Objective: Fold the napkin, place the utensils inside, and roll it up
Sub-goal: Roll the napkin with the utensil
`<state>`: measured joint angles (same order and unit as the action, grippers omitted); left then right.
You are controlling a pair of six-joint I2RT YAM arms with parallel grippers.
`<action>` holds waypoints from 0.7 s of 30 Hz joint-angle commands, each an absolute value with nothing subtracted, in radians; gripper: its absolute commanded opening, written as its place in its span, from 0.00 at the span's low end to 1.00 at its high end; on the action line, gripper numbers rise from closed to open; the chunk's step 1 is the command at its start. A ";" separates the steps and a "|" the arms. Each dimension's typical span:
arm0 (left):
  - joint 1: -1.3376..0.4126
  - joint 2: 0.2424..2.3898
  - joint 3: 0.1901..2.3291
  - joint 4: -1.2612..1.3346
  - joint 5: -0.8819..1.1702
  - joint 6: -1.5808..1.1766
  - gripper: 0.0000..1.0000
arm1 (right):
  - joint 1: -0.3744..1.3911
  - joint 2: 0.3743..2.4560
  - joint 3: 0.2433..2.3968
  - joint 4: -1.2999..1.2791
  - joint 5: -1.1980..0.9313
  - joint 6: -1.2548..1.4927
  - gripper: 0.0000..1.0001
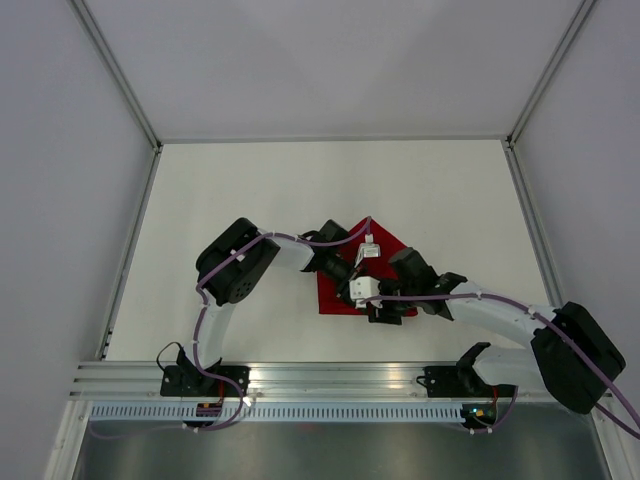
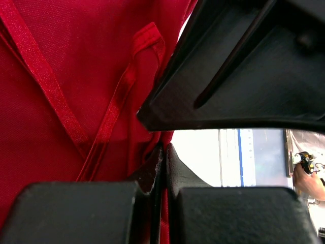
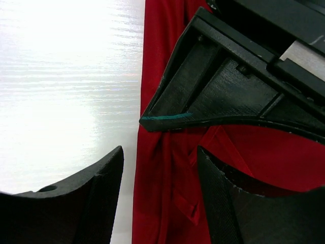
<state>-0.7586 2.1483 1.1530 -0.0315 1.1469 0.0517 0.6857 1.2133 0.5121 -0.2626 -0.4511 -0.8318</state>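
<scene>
Overhead, arms are hiding the shiny red cloth napkin [image 1: 333, 302]; wrist views are showing left gripper [image 2: 163, 151] pinching it, right gripper [image 3: 160, 152] open.

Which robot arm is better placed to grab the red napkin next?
Probably the right: the right gripper is open over the edge of the napkin. The left gripper is already pinched shut on it.

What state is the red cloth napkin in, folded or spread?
Folded, at least partly: hemmed edges of the red cloth napkin cross over its own surface in the left wrist view.
</scene>
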 commanded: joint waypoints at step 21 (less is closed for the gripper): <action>-0.753 2.056 1.158 -0.037 1.008 0.032 0.18 | 0.703 1.328 0.506 -0.227 -0.405 -0.807 0.19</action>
